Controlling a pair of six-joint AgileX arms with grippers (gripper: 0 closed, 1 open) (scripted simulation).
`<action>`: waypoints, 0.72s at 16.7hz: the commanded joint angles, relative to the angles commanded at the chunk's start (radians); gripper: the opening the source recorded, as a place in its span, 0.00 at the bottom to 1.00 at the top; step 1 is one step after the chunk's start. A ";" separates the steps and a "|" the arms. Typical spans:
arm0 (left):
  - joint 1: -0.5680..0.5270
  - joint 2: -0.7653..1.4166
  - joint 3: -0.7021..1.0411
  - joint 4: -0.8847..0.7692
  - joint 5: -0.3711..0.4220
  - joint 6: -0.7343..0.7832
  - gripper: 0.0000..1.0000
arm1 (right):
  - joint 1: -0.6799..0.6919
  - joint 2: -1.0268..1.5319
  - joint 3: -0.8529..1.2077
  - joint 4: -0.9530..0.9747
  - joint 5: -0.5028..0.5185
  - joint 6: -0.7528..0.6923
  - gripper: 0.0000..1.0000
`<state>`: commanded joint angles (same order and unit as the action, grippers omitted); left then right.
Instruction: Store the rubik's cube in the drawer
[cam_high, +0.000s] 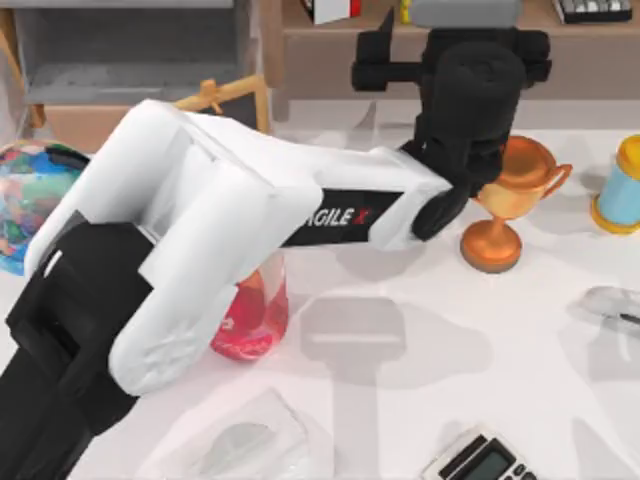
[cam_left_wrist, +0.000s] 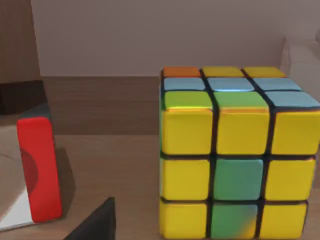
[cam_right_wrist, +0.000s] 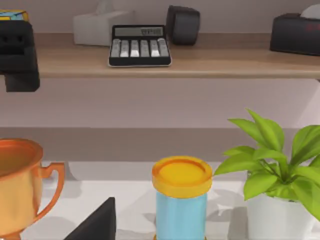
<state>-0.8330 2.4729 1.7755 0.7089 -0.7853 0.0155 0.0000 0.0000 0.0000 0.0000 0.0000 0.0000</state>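
Where the desk (cam_high: 420, 400) comes nearest in the top view, we see a calculator (cam_high: 478, 462) at the edge and a clear packet (cam_high: 240, 440) to its left. A little farther in, a red flask (cam_high: 252, 315) stands partly under our left arm (cam_high: 200, 230). The arm's white body runs from the near left corner toward the back middle. To its left a many-coloured globe (cam_high: 30, 200) sits at the desk's left edge.

Beyond the arm, a copper trophy (cam_high: 505, 200) stands right of centre. A blue jar (cam_high: 620, 185) with a yellow lid is near the right edge, apart from the trophy. A dark wedge of our right pincer (cam_right_wrist: 95, 224) sits low over the desk's right part, facing that jar and a green plant (cam_right_wrist: 270, 160). We cannot tell how far that pincer is open.

Farther back, our left pincer (cam_high: 450, 58) is raised to the brown shelf (cam_left_wrist: 125, 160) behind the desk. We cannot tell how wide it stands, and we see nothing in its hold.

In the left wrist view the cube (cam_left_wrist: 235, 155) rests flat on the shelf board, close ahead. Its near face is mostly yellow tiles with green ones down the middle. A red-and-white box (cam_left_wrist: 37, 170) stands on the same board, apart from the cube.

At the back left, the drawer (cam_high: 120, 60) shows its grey inside behind a light-brown front panel. It lies well apart from the cube.
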 joint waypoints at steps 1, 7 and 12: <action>0.004 0.014 0.033 -0.019 0.004 0.000 1.00 | 0.000 0.000 0.000 0.000 0.000 0.000 1.00; 0.048 0.123 0.245 -0.119 0.054 -0.002 1.00 | 0.000 0.000 0.000 0.000 0.000 0.000 1.00; 0.068 0.154 0.281 -0.132 0.070 -0.005 1.00 | 0.000 0.000 0.000 0.000 0.000 0.000 1.00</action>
<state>-0.7654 2.6266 2.0565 0.5773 -0.7155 0.0107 0.0000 0.0000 0.0000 0.0000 0.0000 0.0000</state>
